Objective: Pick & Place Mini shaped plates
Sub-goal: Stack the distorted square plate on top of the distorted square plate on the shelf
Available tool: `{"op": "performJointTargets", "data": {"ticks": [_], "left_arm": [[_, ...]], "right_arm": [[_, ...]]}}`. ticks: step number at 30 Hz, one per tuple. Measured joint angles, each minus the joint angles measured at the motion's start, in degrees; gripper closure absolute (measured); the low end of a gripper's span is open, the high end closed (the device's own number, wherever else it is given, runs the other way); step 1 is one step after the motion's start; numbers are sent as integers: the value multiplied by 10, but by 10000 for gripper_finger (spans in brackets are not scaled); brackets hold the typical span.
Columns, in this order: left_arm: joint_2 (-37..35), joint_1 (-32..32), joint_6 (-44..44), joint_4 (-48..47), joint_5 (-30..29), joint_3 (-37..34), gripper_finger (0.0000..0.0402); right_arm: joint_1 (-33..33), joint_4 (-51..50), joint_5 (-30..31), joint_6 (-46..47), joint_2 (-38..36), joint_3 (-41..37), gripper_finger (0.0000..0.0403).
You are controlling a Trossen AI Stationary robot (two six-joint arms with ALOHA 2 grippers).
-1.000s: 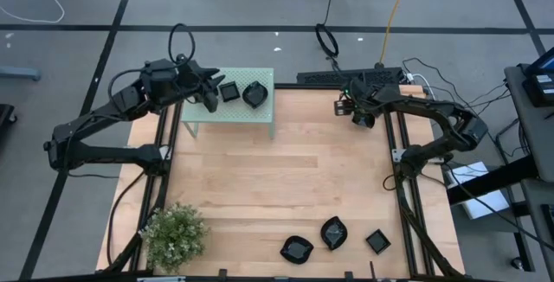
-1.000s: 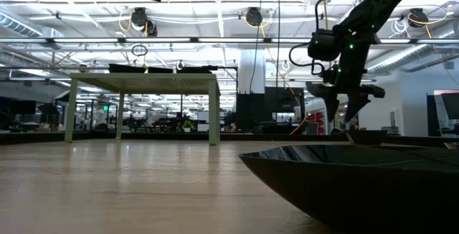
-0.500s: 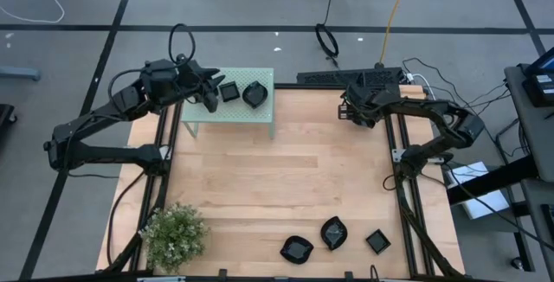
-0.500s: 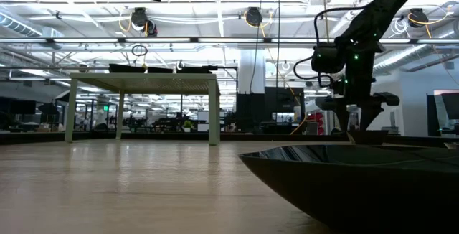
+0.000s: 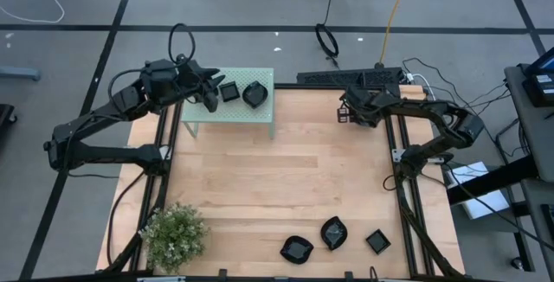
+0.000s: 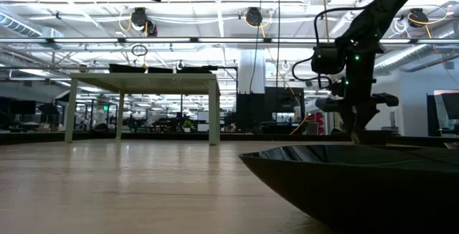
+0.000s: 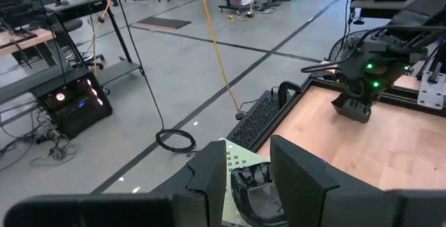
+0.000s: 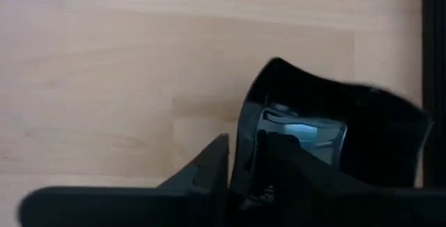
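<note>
Two glossy black mini plates, a square one (image 5: 229, 92) and a wavy-rimmed one (image 5: 254, 94), lie on the pale green stand (image 5: 260, 118) at the far left. My left gripper (image 5: 210, 100) hovers open just left of them; the wavy plate (image 7: 254, 185) shows beyond its fingers. Three more plates rest near the table's near edge: (image 5: 296, 249), (image 5: 333, 233), (image 5: 377, 241). My right gripper (image 5: 344, 113) is at the far right corner, closing on a square black plate (image 8: 334, 136). In the high view that plate is hidden under the gripper. My right gripper (image 8: 244, 147) is closing on one side of the square plate's rim (image 8: 245, 126), with one finger (image 8: 279, 159) inside the dish and one (image 8: 214, 159) outside. It comes from above, pointing down. Whether the plate (image 6: 371, 137) still rests on the table, I cannot tell.
A potted plant (image 5: 176, 233) stands at the near left corner. Black rails (image 5: 391, 157) run along both sides of the table. The wooden middle (image 5: 277, 169) holds nothing. In the low view one near plate (image 6: 344, 184) fills the foreground and blocks part of the table.
My right gripper has shifted a little toward the table's near edge in the high view and turned about its wrist over the far right corner, settling on the square plate. My left arm and all other plates have kept still.
</note>
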Motion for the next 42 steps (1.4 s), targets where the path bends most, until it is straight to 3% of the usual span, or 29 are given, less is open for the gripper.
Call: {"op": "performJointTargets", "data": {"ticks": [8,17,28,36,42], "left_arm": [[0,0,-2,0,0,0,284],[0,0,-44,0,0,0,284],[2,0,-125,0,0,0,284],[39,-20,-178,1,0,0,284],[92,-60,-229,2,16,0,284]], "right_arm": [[-1,0,-30,-11,-1,-26,394],[47,2,-71,-101,-45,-28,402],[245,69,-133,-202,-112,-28,402],[365,228,-144,-262,-55,-28,402],[413,300,-214,-381,0,-28,402]]}}
